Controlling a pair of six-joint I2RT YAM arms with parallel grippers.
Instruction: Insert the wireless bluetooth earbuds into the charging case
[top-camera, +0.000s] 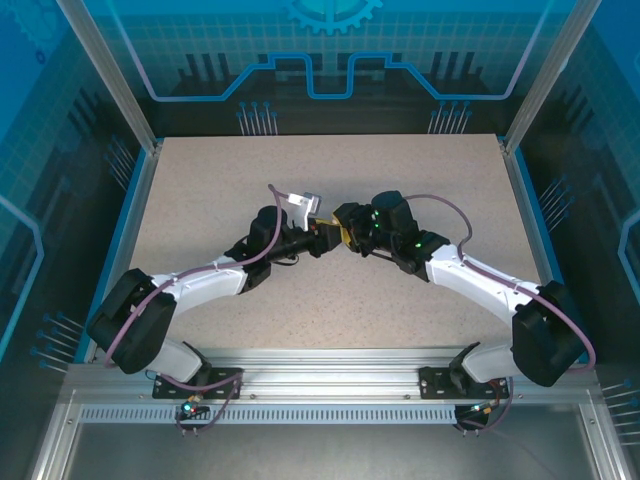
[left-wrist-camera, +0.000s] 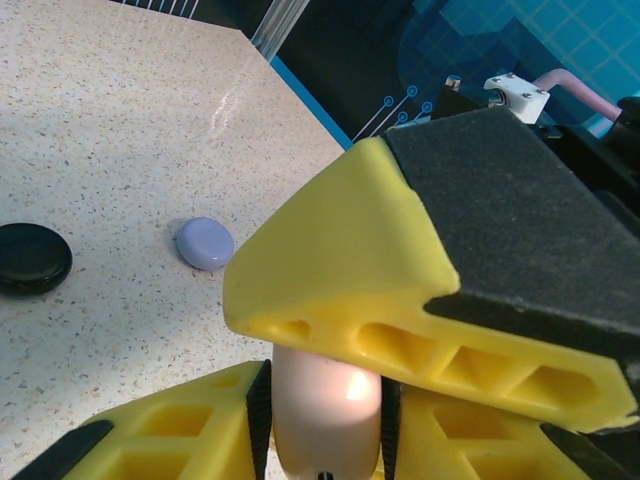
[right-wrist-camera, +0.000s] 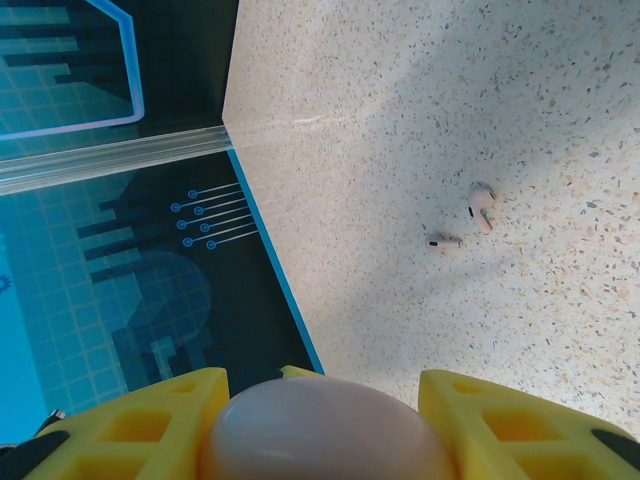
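Lid opening appears in hand: left gripper (left-wrist-camera: 325, 432) and right gripper (right-wrist-camera: 320, 405) both closed to case width on the pink charging case (left-wrist-camera: 328, 392); next, part the lid, then fetch the pale earbuds (right-wrist-camera: 481, 207)

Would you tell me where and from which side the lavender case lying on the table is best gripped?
Take the lavender case by its rounded rim, coming straight down from above and pinching opposite sides. It lies flat on the table, a low smooth dome, so the widest edge probably gives the only sure hold. The black case nearby lies apart, leaving room.
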